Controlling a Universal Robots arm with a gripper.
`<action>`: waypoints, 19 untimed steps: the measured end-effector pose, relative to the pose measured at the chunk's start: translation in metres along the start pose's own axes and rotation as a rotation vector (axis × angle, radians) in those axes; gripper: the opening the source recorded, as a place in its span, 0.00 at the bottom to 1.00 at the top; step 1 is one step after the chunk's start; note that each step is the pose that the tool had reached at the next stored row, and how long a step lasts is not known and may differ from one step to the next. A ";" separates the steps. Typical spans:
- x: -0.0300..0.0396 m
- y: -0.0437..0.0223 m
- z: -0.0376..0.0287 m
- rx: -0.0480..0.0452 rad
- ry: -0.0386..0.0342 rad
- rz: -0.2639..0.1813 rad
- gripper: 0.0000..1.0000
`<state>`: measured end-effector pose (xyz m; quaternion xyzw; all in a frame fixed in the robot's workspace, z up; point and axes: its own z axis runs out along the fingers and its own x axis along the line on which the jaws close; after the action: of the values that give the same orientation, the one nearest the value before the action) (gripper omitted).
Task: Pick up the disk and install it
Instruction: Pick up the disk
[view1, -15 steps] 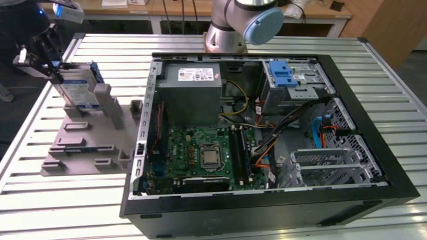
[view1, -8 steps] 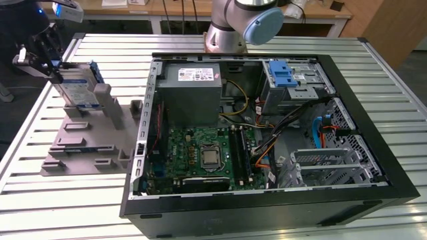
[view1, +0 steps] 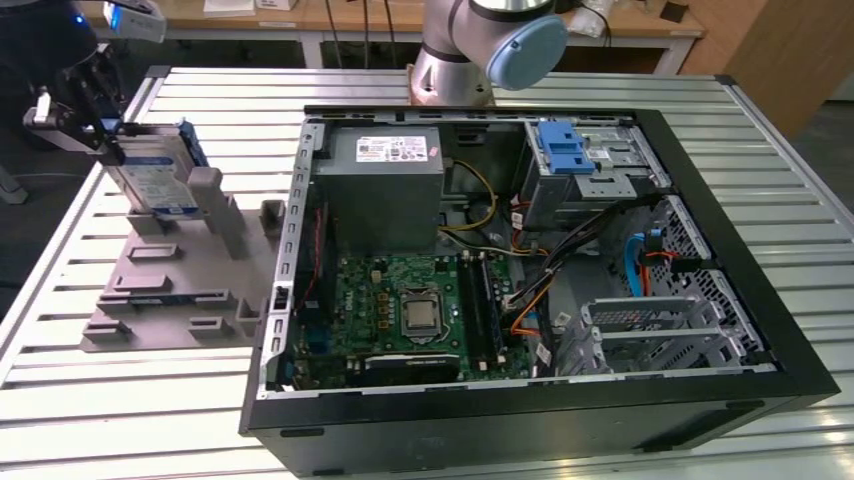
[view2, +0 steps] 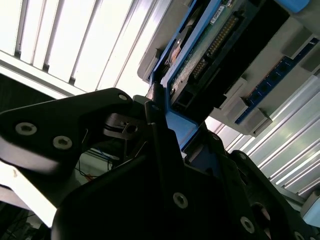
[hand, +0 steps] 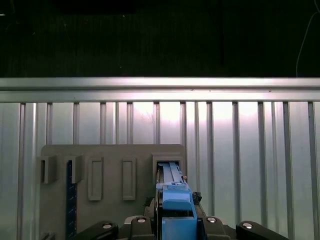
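Observation:
The disk (view1: 158, 172), a silver-grey drive with a white-and-blue label in a blue carrier, stands on edge over the far end of the grey fixture plate (view1: 174, 285) at the exterior view's left. My gripper (view1: 104, 138) is shut on its upper edge. In the first wrist view the blue carrier (hand: 175, 207) sits between my fingers, above a slot of the fixture plate (hand: 110, 155). The second wrist view looks along the disk's circuit-board side (view2: 210, 45), with the blue bracket clamped in my gripper (view2: 165, 132).
The open computer case (view1: 747, 330) lies on the slatted metal table (view1: 787, 170), to the exterior view's right of the fixture. Inside are a grey power-supply box (view1: 387, 190), a motherboard (view1: 400, 310) and a metal drive cage with a blue latch (view1: 571, 150). The arm's base (view1: 467, 50) stands behind the case.

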<state>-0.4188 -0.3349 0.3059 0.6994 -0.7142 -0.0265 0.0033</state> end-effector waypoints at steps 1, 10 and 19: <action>0.0000 0.0000 -0.0003 -0.0001 0.0000 0.000 0.36; -0.0001 0.0001 -0.0027 -0.0001 0.0000 0.000 0.36; -0.0002 0.0002 -0.0054 0.0000 0.0000 0.000 0.36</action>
<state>-0.4188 -0.3349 0.3113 0.6994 -0.7142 -0.0265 0.0032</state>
